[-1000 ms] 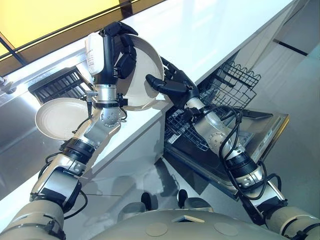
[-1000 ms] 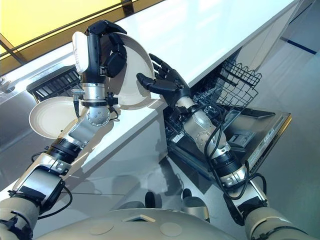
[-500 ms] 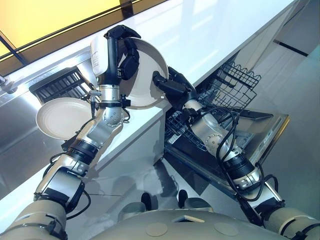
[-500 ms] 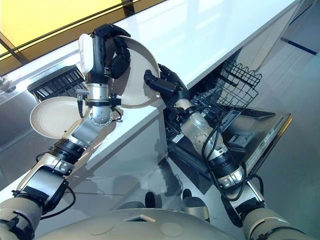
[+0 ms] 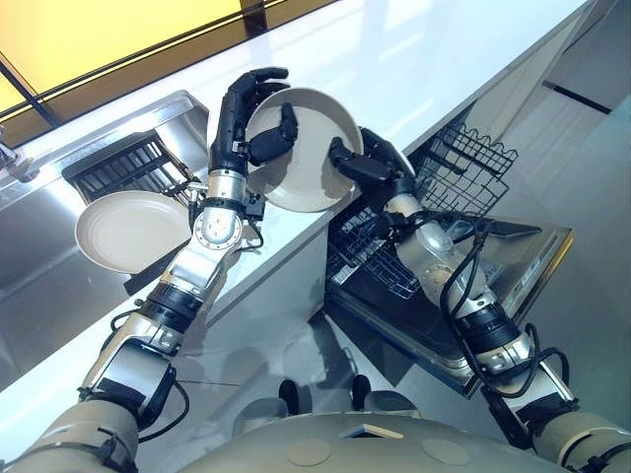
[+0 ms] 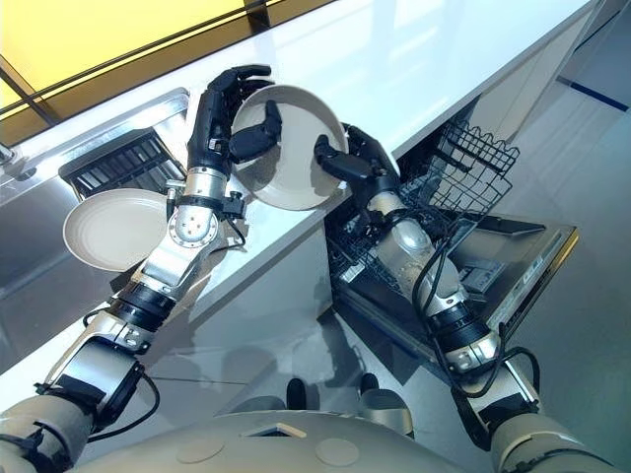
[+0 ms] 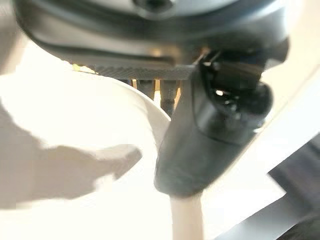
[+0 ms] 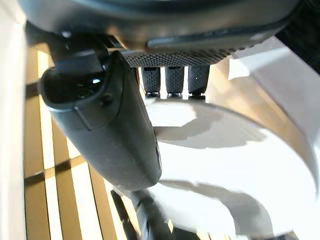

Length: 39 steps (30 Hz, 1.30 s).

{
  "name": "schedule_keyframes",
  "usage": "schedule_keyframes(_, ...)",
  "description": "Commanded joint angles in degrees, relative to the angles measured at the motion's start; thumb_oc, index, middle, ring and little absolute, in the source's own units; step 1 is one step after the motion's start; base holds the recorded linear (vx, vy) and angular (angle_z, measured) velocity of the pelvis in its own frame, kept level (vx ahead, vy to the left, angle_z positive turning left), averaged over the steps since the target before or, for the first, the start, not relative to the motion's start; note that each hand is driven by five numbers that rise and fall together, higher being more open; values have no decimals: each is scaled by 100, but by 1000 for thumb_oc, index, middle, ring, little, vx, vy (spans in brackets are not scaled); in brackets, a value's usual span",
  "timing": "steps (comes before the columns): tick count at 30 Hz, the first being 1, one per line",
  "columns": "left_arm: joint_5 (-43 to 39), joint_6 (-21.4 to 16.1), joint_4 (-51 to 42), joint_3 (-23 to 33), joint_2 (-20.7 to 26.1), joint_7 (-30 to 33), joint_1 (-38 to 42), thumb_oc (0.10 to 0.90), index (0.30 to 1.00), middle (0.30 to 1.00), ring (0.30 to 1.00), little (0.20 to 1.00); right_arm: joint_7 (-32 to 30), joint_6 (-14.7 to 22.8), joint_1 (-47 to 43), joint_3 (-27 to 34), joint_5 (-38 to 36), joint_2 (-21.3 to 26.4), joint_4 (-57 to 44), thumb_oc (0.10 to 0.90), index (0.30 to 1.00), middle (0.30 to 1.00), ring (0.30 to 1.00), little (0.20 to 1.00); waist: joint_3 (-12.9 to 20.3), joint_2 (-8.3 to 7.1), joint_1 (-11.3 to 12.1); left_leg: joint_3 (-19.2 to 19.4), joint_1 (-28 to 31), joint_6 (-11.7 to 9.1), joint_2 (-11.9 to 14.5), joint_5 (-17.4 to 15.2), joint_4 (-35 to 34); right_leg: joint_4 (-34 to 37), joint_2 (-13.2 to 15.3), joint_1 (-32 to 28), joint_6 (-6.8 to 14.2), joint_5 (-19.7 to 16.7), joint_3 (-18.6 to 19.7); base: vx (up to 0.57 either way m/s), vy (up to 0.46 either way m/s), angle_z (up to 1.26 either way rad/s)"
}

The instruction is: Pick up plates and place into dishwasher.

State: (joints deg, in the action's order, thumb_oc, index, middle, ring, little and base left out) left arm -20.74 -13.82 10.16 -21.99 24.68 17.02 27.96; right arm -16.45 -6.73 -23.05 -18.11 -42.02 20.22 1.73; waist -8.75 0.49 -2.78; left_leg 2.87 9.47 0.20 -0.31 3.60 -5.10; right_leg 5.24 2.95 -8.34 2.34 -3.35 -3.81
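Observation:
A cream plate [image 5: 308,148] is held up above the white counter's edge, between both hands. My left hand [image 5: 237,123] pinches its left rim, thumb on the inner face and fingers behind. My right hand [image 5: 373,166] grips the opposite rim the same way. In the left wrist view the thumb [image 7: 200,145] presses on the plate [image 7: 75,200]. The right wrist view shows the right thumb [image 8: 110,130] over the plate [image 8: 235,165], fingertips behind it. A second cream plate [image 5: 133,229] lies by the sink. The open dishwasher's wire rack [image 5: 444,182] sits below my right arm.
A black dish rack [image 5: 123,168] rests in the steel sink [image 5: 59,197] at the left. The white counter [image 5: 394,59] runs across the back. The dishwasher door [image 5: 493,296] hangs open and flat at the right, over a grey floor.
The plate moved right and turned its face more toward me. My left hand rotated with it, and my right hand closed onto the plate's right rim.

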Motion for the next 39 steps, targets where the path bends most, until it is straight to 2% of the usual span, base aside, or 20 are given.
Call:
schedule_keyframes(1, -405, -219, -311, 4, -256, -243, 680, 800, 900, 900, 900, 900, 114, 818, -1226, 464, 482, -269, -839, 100, 300, 300, 300, 200, 486, 175, 34, -241, -2, 186, -261, -667, 10, -509, -434, 153, 42, 846, -87, 0, 0, 0)
schedule_keyframes(4, -308, -116, -580, 343, 19, -119, 868, 800, 900, 900, 900, 900, -29, 835, -1401, 732, 644, -85, -788, 100, 300, 300, 300, 200, 505, 185, 48, -266, -15, 179, -261, -663, 10, -495, -432, 146, 32, 847, -100, 0, 0, 0)
schedule_keyframes(13, -240, -31, -686, 799, 476, 50, 1083, 800, 900, 900, 900, 900, -309, 960, -1597, 1099, 1084, 316, -691, 100, 300, 300, 300, 200, 526, 224, 61, -301, -25, 149, -264, -668, 10, -453, -426, 111, 26, 849, -135, -5, 4, 2)
schedule_keyframes(16, -231, -53, -624, 912, 646, 12, 1077, 800, 900, 900, 900, 900, -671, 1218, -1699, 1259, 1682, 600, -514, 100, 300, 300, 300, 200, 537, 231, 74, -318, -20, 141, -265, -678, 10, -440, -433, 93, 25, 852, -123, -5, 12, 5)
schedule_keyframes(18, -145, -25, -567, 1000, 799, -39, 1048, 800, 900, 900, 900, 900, -1199, 1513, -1802, 1462, 2560, 951, -279, 100, 300, 300, 300, 200, 549, 235, 80, -338, -19, 135, -266, -686, 10, -430, -447, 82, 26, 855, -100, 1, 13, 4)
schedule_keyframes(19, -122, 43, -562, 1048, 884, -88, 1029, 800, 900, 900, 900, 900, -1523, 1595, -1872, 1583, 3117, 1196, -156, 100, 300, 300, 300, 200, 555, 236, 86, -348, -20, 132, -267, -685, 10, -432, -454, 78, 29, 859, -88, -16, 8, 3)
schedule_keyframes(20, -107, 68, -558, 1071, 917, -104, 1025, 800, 900, 900, 900, 900, -1664, 1597, -1907, 1625, 3376, 1288, -101, 100, 300, 300, 300, 200, 552, 239, 93, -347, -40, 129, -266, -658, 10, -441, -458, 99, 27, 837, -83, 4, 6, 5)
schedule_keyframes(22, 21, 133, -474, 1218, 1113, -277, 899, 800, 900, 900, 900, 900, -2156, 1492, -1958, 1874, 4319, 1812, 280, 100, 300, 300, 300, 200, 560, 237, 126, -369, -40, 123, -270, -658, 10, -459, -468, 92, 35, 854, -67, 4, 2, 16)
schedule_keyframes(26, 166, 122, -338, 1523, 1446, -542, 600, 800, 900, 900, 900, 900, -2389, 1096, -1803, 2142, 4984, 2539, 927, 100, 300, 300, 300, 200, 556, 226, 177, -415, -45, 111, -281, -642, 10, -477, -466, 88, 54, 866, -70, 18, 0, 11)
schedule_keyframes(28, 216, 101, -269, 1697, 1622, -651, 391, 800, 900, 900, 900, 900, -2310, 808, -1675, 2228, 5244, 2926, 1320, 100, 300, 300, 300, 200, 550, 226, 200, -442, -28, 109, -284, -654, 10, -491, -457, 73, 60, 896, -101, 48, -1, 5)
schedule_keyframes(29, 240, 95, -252, 1778, 1689, -681, 308, 800, 900, 900, 900, 900, -2287, 805, -1610, 2270, 5274, 3056, 1513, 100, 300, 300, 300, 200, 540, 227, 212, -450, -28, 104, -283, -647, 10, -505, -451, 73, 62, 902, -119, 42, -1, 4)
schedule_keyframes(35, 294, 25, -99, 2273, 1984, -814, -194, 800, 900, 900, 900, 900, -2070, 573, -1146, 2346, 5883, 3580, 2284, 100, 300, 300, 300, 200, 440, 238, 275, -485, 5, 85, -266, -600, 10, -661, -418, 93, 50, 962, -218, 62, -2, 2)
schedule_keyframes(39, 388, -74, -78, 2462, 2013, -762, -455, 800, 900, 900, 900, 900, -1864, 347, -868, 2369, 5825, 3665, 2537, 100, 300, 300, 300, 200, 340, 259, 300, -526, -4, 82, -272, -568, 10, -789, -386, 145, 43, 1005, -271, 53, -3, 7)
